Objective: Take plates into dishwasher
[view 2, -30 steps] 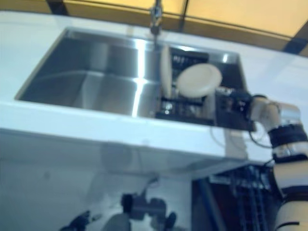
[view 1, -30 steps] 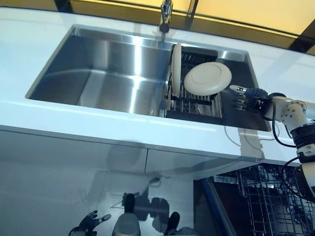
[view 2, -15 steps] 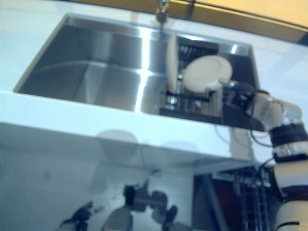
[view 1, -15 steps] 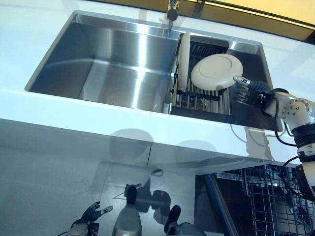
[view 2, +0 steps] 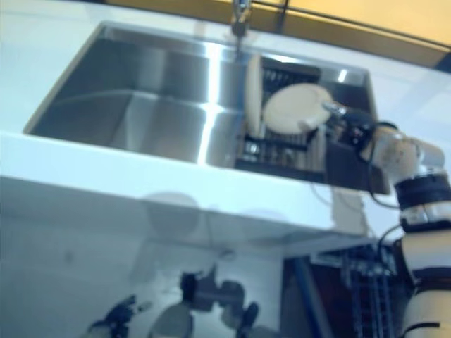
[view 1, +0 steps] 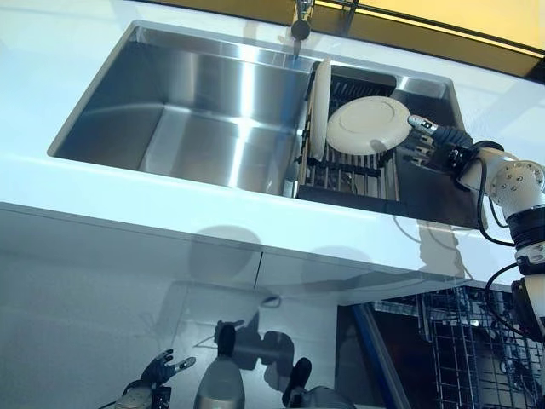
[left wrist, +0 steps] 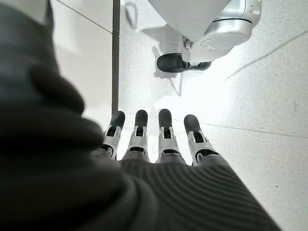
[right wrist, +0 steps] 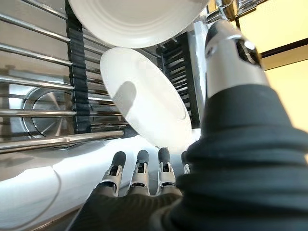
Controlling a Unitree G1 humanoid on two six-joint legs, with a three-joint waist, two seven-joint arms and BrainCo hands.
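Note:
Two cream plates stand in a dark wire rack at the right end of the steel sink. One plate stands upright on edge. The other plate leans with its face up. My right hand is open just right of the leaning plate, thumb at its rim and fingers below it. In the right wrist view the near plate lies just past my straight fingers, the second plate beyond. My left hand hangs open low by the floor, with its fingers straight.
A faucet stands behind the sink. A white counter runs along the sink's front edge. The open dishwasher's wire basket shows below the counter at the lower right. White cabinet fronts fill the lower left.
The camera has shifted. My right hand has moved up and in toward the leaning plate, so its thumb now reaches the plate's right rim. The left hand has stayed low.

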